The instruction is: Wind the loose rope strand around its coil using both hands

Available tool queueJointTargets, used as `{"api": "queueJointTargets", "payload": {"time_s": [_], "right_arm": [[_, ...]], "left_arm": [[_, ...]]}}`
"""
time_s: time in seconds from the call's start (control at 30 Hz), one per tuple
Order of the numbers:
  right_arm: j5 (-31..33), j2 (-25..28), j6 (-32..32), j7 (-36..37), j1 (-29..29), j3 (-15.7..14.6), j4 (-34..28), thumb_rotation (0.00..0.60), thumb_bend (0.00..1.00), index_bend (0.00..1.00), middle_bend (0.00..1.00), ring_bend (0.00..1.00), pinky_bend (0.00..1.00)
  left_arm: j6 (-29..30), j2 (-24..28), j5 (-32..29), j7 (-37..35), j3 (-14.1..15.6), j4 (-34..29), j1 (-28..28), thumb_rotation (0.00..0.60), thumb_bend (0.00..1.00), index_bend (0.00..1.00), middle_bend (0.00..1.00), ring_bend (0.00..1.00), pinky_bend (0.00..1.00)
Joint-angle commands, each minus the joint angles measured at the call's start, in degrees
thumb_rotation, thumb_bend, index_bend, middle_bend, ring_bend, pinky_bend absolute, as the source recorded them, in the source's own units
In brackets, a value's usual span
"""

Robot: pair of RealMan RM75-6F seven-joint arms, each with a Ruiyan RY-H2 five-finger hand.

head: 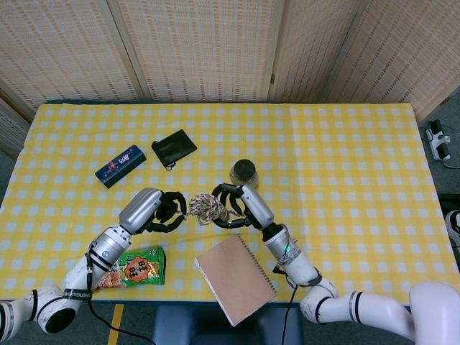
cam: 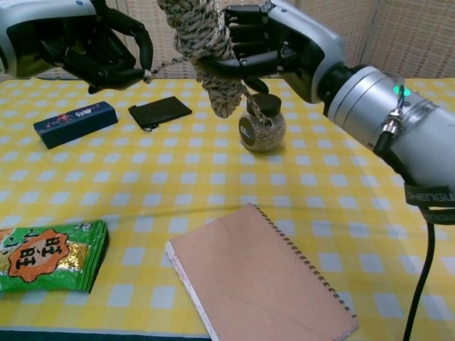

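Observation:
The tan rope coil (head: 208,208) (cam: 205,50) is held above the table in the fingers of my right hand (head: 246,206) (cam: 274,44). In the chest view the coil hangs upright, its lower end in front of a jar. My left hand (head: 154,209) (cam: 85,44) is to the left of the coil, apart from it. It pinches the end of the loose strand (cam: 165,66), which runs nearly straight from its fingertips to the coil.
A small lidded jar (head: 245,172) (cam: 261,128) stands just behind the coil. A brown spiral notebook (head: 236,277) (cam: 263,284) lies at the front edge, a green snack packet (head: 136,270) (cam: 44,256) front left. A blue box (head: 120,165) and a black pouch (head: 173,148) lie farther back left.

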Motion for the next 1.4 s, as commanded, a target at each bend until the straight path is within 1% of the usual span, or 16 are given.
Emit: {"api": "queueJointTargets", "payload": {"time_s": [0.03,0.2,0.4,0.43,0.5,0.53,0.57,0.63,0.7,0.8,0.93,1.1,1.27,1.4], "right_arm": [[-1.6,1.2,0.5,-2.1,0.2,-1.3,0.2,0.600,0.67,0.96,0.83,0.89,0.85],[-3.7,3.2,0.6,-4.9,0.9,-3.0,0.2,0.600,0.67,0.96,0.83,0.89,0.85],[-5.2,4.9,0.5,-7.7,1.8,-4.3,0.0,0.600,0.67,0.96,0.83,0.89,0.85],[-5.2,5.2,0.4,-8.2,1.9,-4.5,0.0,0.600,0.67,0.96,0.83,0.89,0.85],[-4.6,5.4,0.2,-8.6,2.1,-4.5,-0.5,0.600,0.67,0.96,0.83,0.89,0.85],[-4.3,5.6,0.0,-8.7,2.2,-4.5,-0.8,0.600,0.67,0.96,0.83,0.88,0.85],[-4.0,5.7,-0.1,-8.9,2.3,-4.4,-1.0,0.600,0.67,0.96,0.83,0.88,0.85],[-3.2,5.9,-0.3,-9.7,2.4,-4.2,-1.3,0.600,0.67,0.96,0.83,0.88,0.85],[-2.0,6.1,-0.8,-10.5,2.5,-4.0,-1.7,0.600,0.67,0.96,0.83,0.88,0.85],[-0.1,6.3,-1.6,-12.0,2.6,-3.7,-2.5,0.600,0.67,0.96,0.83,0.88,0.85],[2.2,7.0,-2.4,-13.6,2.5,-3.4,-4.1,0.600,0.67,0.96,0.83,0.88,0.85],[4.1,8.9,-3.3,-16.3,2.3,-3.1,-6.9,0.600,0.67,0.96,0.83,0.87,0.85],[6.4,11.9,-4.6,-20.4,2.3,-2.8,-10.3,0.600,0.67,0.96,0.83,0.87,0.85],[8.5,13.7,-5.1,-23.6,2.1,-2.4,-12.4,0.600,0.67,0.96,0.83,0.87,0.85]], "left_arm": [[-0.2,0.4,0.1,0.7,-0.1,0.2,-0.1,0.600,0.59,0.68,0.91,0.83,0.78],[-1.2,1.4,0.7,3.6,-0.1,0.8,-0.8,0.600,0.58,0.68,0.91,0.83,0.78],[-1.4,1.3,0.1,6.3,-0.5,1.0,-1.1,0.600,0.59,0.67,0.91,0.82,0.78],[-1.5,1.3,-0.2,6.8,-0.5,1.1,-1.2,0.600,0.59,0.66,0.91,0.82,0.78],[-2.4,1.6,-0.9,7.8,-0.3,0.9,-1.4,0.600,0.58,0.61,0.90,0.79,0.78],[-2.9,1.8,-1.2,8.3,-0.2,0.8,-1.6,0.600,0.58,0.55,0.86,0.76,0.78],[-3.3,1.9,-1.6,8.8,-0.2,0.7,-1.7,0.600,0.55,0.46,0.79,0.70,0.77],[-3.5,1.7,-2.1,10.4,0.0,1.0,-1.8,0.600,0.49,0.33,0.62,0.57,0.74],[-3.1,1.0,-2.5,12.1,0.1,1.7,-1.7,0.600,0.45,0.25,0.51,0.48,0.70],[-2.1,-0.4,-3.3,14.6,0.4,3.3,-1.4,0.600,0.43,0.19,0.41,0.38,0.60],[0.1,-2.3,-3.9,17.7,1.1,6.5,-0.2,0.600,0.43,0.17,0.34,0.30,0.49],[6.0,-5.1,-4.6,23.9,2.2,11.9,3.0,0.600,0.43,0.17,0.32,0.29,0.43],[10.1,-6.0,-5.0,24.6,3.6,15.5,6.8,0.600,0.43,0.19,0.32,0.28,0.37],[13.0,-6.2,-4.6,24.5,4.9,19.0,9.9,0.600,0.43,0.21,0.32,0.28,0.35]]}}
